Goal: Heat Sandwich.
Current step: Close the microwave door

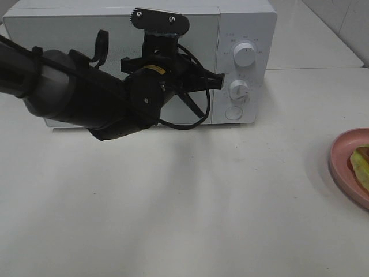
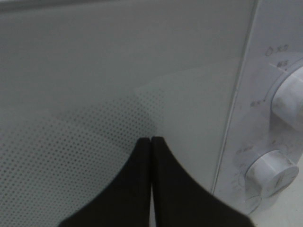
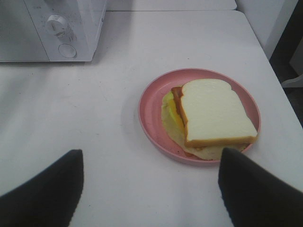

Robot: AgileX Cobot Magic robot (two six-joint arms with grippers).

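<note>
The sandwich (image 3: 213, 111), white bread over yellow-green lettuce and reddish meat, lies on a round pink plate (image 3: 150, 108) on the white table. In the high view only a lettuce edge of the sandwich (image 1: 362, 164) shows, at the far right. My right gripper (image 3: 151, 156) hovers open above the table on the near side of the plate, its fingers apart and empty. The white microwave (image 1: 242, 23) stands at the back with its door closed. My left gripper (image 1: 218, 81) is shut, empty, with its tips (image 2: 150, 140) close to the door's right edge beside the control panel.
Two round knobs (image 1: 244, 55) (image 1: 238, 89) and a round button (image 1: 233, 112) sit on the microwave's panel. The left arm (image 1: 75, 95) stretches across the front of the door. The table's right edge runs just beyond the plate (image 1: 341, 151).
</note>
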